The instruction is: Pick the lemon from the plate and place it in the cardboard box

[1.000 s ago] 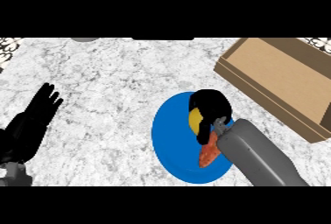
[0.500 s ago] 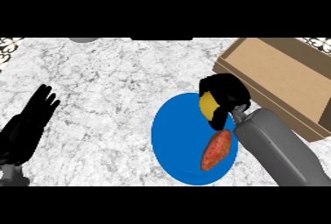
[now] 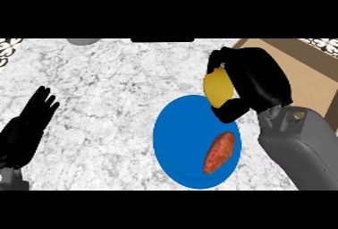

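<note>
On the marbled tabletop [image 3: 119,89] sit a blue plate [image 3: 181,147] and a cardboard box [image 3: 310,67]. The right hand [image 3: 257,85] curls round the lemon [image 3: 218,87] above the plate's far rim. The left hand [image 3: 30,125] rests open at the left edge.

The right hand [image 3: 254,82] curls round the yellow lemon [image 3: 217,87], fingers over its top and thumb under it, holding it above the far edge of the blue plate [image 3: 178,134] — right beside the cardboard box [image 3: 310,67], which sits at the upper right corner of the marble counter [image 3: 112,76]. An orange-red sweet potato [image 3: 218,152] lies on the plate's near right part. The left hand [image 3: 30,125] rests open at the left edge, fingers straight — well apart from the plate.
</note>
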{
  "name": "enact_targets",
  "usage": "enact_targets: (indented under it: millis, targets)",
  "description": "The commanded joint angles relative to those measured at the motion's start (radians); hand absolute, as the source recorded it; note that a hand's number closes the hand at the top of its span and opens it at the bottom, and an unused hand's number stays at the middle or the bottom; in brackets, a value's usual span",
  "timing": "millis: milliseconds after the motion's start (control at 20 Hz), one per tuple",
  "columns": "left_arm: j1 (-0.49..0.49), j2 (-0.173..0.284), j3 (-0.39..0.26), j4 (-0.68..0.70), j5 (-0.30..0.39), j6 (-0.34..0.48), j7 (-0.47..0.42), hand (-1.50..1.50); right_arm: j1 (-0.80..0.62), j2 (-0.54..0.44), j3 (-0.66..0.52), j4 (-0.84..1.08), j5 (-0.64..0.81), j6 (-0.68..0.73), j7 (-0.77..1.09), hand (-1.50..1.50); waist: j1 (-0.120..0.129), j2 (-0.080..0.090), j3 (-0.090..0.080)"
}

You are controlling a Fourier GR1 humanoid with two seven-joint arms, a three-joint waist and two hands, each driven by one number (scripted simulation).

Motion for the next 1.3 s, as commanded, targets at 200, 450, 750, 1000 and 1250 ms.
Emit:
enact_targets:
  millis: [200,450,750,1000,1250]
  targets:
    - [-0.007,-0.028,-0.024,0.051,-0.031,-0.027,-0.048,0.00,-0.125,-0.010,-0.192,-0.070,0.030,0.040,0.167,1.50,0.012,0.007,0.000]
    - [-0.042,-0.018,0.000,0.007,-0.024,-0.002,0.020,0.00,-0.107,-0.108,-0.315,-0.014,0.034,0.047,0.072,1.50,0.014,0.007,0.000]
    - [0.012,-0.036,-0.019,-0.108,-0.025,0.001,0.075,0.00,-0.189,-0.138,-0.329,0.157,0.088,0.064,0.007,1.50,0.026,0.007,0.000]
    - [-0.014,-0.016,0.028,-0.014,-0.024,-0.050,0.019,0.00,-0.121,-0.129,-0.368,0.217,0.115,-0.046,-0.129,1.50,0.021,0.008,0.000]
    - [-0.023,0.003,0.053,-0.026,0.010,-0.068,0.056,0.00,-0.129,-0.178,-0.420,0.505,0.135,-0.196,-0.381,1.50,0.032,0.013,0.001]
